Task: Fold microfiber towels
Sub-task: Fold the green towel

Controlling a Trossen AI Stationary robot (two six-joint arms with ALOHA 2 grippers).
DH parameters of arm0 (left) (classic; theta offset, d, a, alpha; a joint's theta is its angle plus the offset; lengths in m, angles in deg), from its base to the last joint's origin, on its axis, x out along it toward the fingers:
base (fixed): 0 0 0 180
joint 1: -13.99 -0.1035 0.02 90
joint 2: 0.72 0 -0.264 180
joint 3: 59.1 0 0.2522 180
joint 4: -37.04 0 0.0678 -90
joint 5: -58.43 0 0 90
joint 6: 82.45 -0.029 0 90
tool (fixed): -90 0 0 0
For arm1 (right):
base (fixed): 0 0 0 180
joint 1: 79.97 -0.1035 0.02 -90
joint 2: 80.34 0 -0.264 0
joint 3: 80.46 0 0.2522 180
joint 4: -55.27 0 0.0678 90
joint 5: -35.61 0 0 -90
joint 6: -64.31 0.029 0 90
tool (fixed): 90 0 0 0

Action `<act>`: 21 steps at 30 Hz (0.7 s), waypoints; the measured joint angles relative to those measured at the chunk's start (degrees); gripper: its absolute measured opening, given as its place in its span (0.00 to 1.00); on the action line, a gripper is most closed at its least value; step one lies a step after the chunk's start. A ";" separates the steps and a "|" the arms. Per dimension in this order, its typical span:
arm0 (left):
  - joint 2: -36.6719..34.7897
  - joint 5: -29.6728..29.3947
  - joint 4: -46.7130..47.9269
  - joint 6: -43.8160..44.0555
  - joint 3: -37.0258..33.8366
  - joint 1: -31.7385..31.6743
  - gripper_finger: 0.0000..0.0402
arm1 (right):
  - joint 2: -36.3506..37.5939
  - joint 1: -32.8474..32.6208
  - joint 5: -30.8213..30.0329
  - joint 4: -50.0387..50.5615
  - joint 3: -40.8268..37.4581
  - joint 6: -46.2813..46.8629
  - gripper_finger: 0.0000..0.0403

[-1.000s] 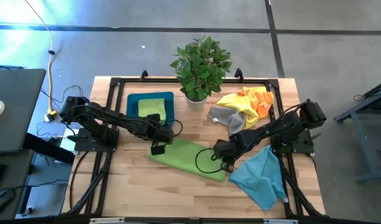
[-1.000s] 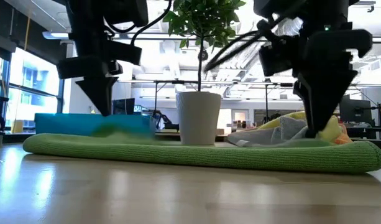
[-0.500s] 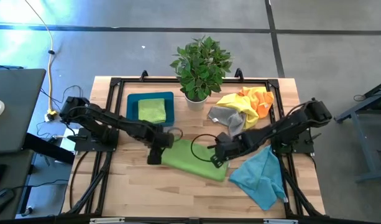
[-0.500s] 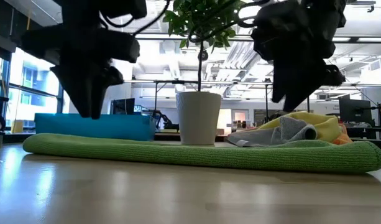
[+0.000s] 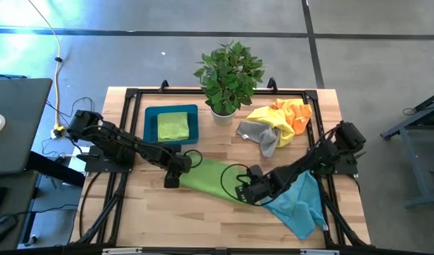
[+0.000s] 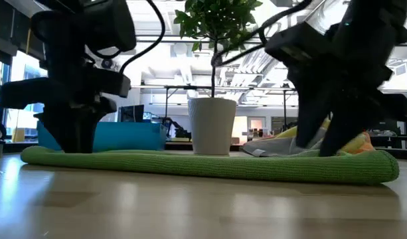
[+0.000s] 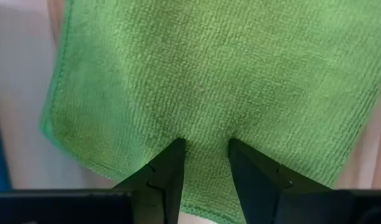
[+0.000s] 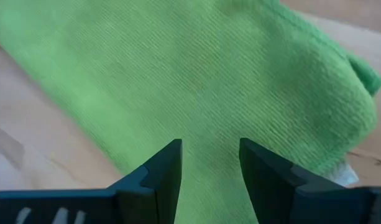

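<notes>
We see the green towel [image 5: 211,178] lying flat mid-desk [image 5: 202,219]. Our left fingers [image 7: 168,171], apart, press its nine o'clock end. Our right fingers [image 8: 162,171], apart too, press its four o'clock end.

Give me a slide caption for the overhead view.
Both open grippers, left gripper and right gripper, press opposite ends of the green towel.
</notes>
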 joint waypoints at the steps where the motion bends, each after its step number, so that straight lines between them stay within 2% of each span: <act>1: -0.08 -0.05 -0.14 1.28 -0.33 0.35 0.29 | -0.43 -0.14 0.02 -0.02 0.00 -0.03 0.38; 5: -0.07 -0.33 -0.06 6.30 -0.89 2.79 0.29 | -1.25 0.30 -0.76 2.32 0.00 -2.75 0.38; 11: 0.04 0.06 -4.13 18.14 -0.97 8.13 0.29 | -1.11 2.83 -10.01 5.21 -0.04 -13.09 0.38; 14: 0.10 1.18 -6.92 22.31 -1.02 10.69 0.29 | -0.72 4.50 -11.87 5.12 -0.04 -16.62 0.38; 21: -1.29 1.82 -4.57 21.46 2.77 12.81 0.29 | 5.64 5.65 -10.69 4.82 -0.03 -15.64 0.38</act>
